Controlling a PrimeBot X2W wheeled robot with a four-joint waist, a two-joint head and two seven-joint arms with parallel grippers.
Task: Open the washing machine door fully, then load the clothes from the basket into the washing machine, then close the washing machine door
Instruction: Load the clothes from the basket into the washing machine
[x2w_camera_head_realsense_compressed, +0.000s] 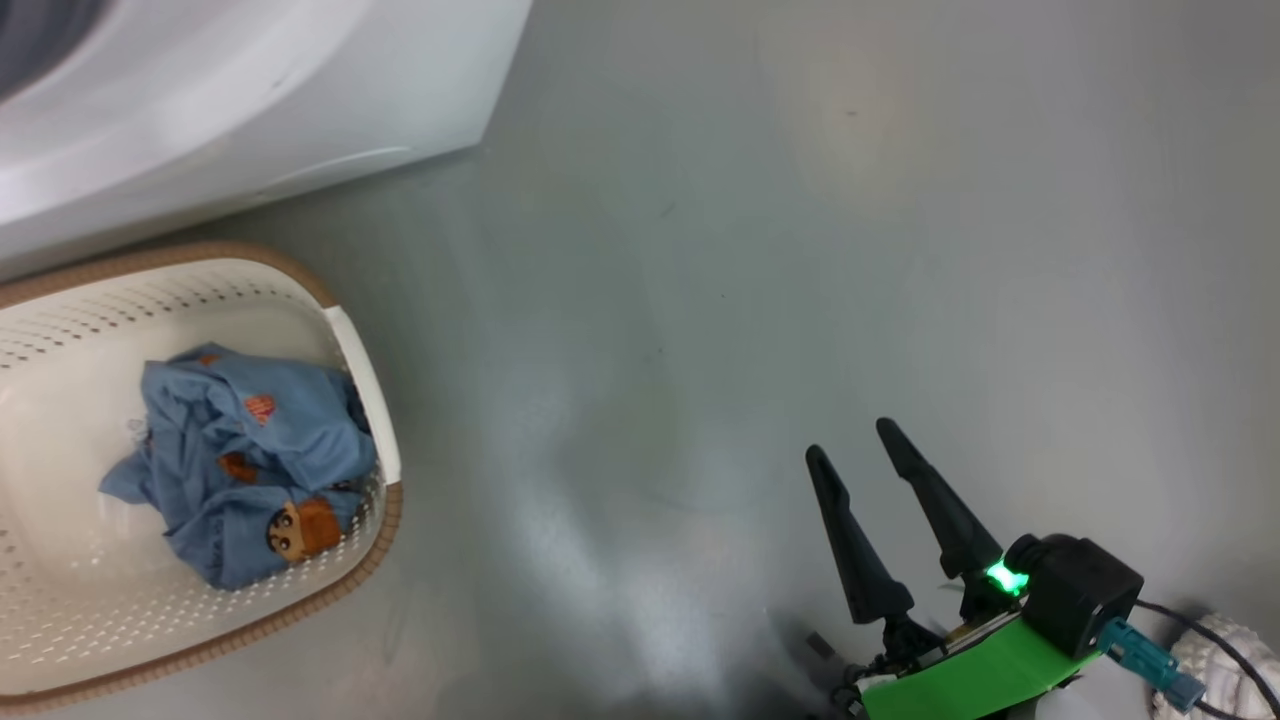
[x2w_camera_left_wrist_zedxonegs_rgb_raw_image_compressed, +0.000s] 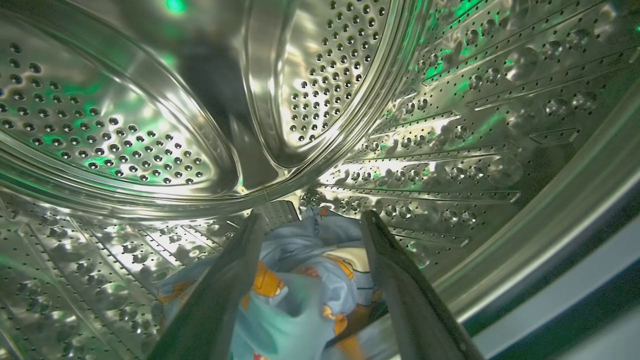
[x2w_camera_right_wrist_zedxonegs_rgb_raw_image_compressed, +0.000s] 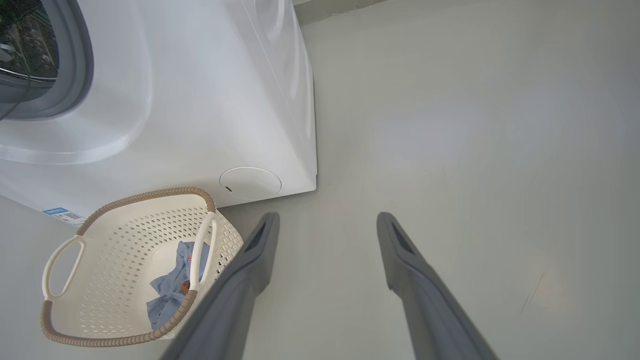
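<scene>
Inside washer drum (x2w_camera_left_wrist_zedxonegs_rgb_raw_image_compressed: 150, 125), left gripper (x2w_camera_left_wrist_zedxonegs_rgb_raw_image_compressed: 310, 216) spread wide over blue garment (x2w_camera_left_wrist_zedxonegs_rgb_raw_image_compressed: 305, 280), not gripping it. Right gripper (x2w_camera_head_realsense_compressed: 850, 438) likewise spread, empty, above floor (x2w_camera_head_realsense_compressed: 800, 200). Clothes (x2w_camera_head_realsense_compressed: 250, 450) in basket (x2w_camera_head_realsense_compressed: 365, 370).

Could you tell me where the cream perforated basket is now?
In the head view, the cream perforated plastic basket sits lower left on the grey floor, beside the white washing machine.

Right hand (x2w_camera_head_realsense_compressed: 850, 438): long black tapered fingers (x2w_camera_head_realsense_compressed: 862, 565); green bracket (x2w_camera_head_realsense_compressed: 985, 672); green light (x2w_camera_head_realsense_compressed: 1003, 578); teal plug (x2w_camera_head_realsense_compressed: 1150, 665)
</scene>
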